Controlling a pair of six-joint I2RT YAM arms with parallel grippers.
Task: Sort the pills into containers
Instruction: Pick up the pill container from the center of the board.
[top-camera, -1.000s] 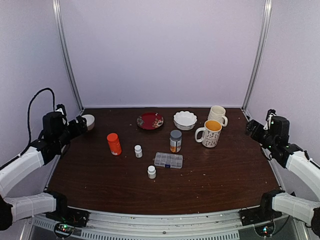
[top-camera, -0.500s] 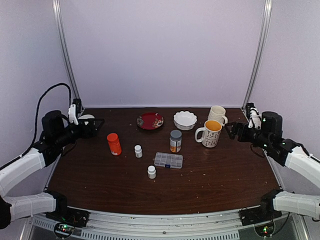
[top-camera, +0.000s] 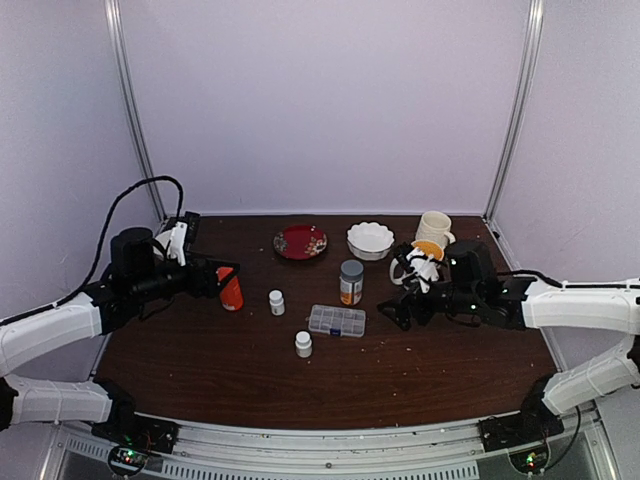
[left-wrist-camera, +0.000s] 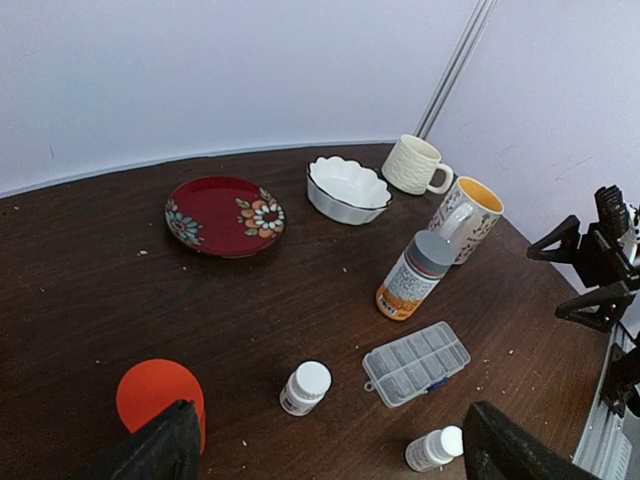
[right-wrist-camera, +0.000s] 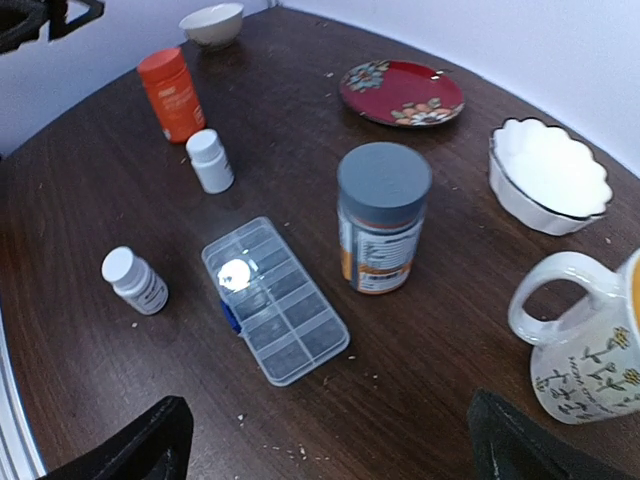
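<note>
The clear organizer box (top-camera: 337, 320) lies shut and flat mid-table, its containers showing as small square cells (right-wrist-camera: 275, 300) (left-wrist-camera: 416, 363). I cannot make out any pills; only tiny pale specks dot the wood near the box. My left gripper (top-camera: 222, 275) hovers open just in front of the orange bottle (top-camera: 231, 292), well left of the box. My right gripper (top-camera: 398, 295) hangs open to the right of the box, in front of the patterned mug (top-camera: 428, 258). Nothing sits between either pair of fingers (left-wrist-camera: 150, 450) (right-wrist-camera: 140, 445).
Two small white bottles (top-camera: 276, 302) (top-camera: 303, 344) stand left of the box, and a grey-capped bottle (top-camera: 351, 282) stands behind it. At the back are a red plate (top-camera: 300, 242), a white scalloped bowl (top-camera: 370, 240) and a cream mug (top-camera: 434, 229). A small bowl (right-wrist-camera: 212, 24) sits far left.
Both arms swung in from the table's sides toward the middle. The left gripper now reaches the orange bottle; the right one now hangs beside the box. Both stayed open.
</note>
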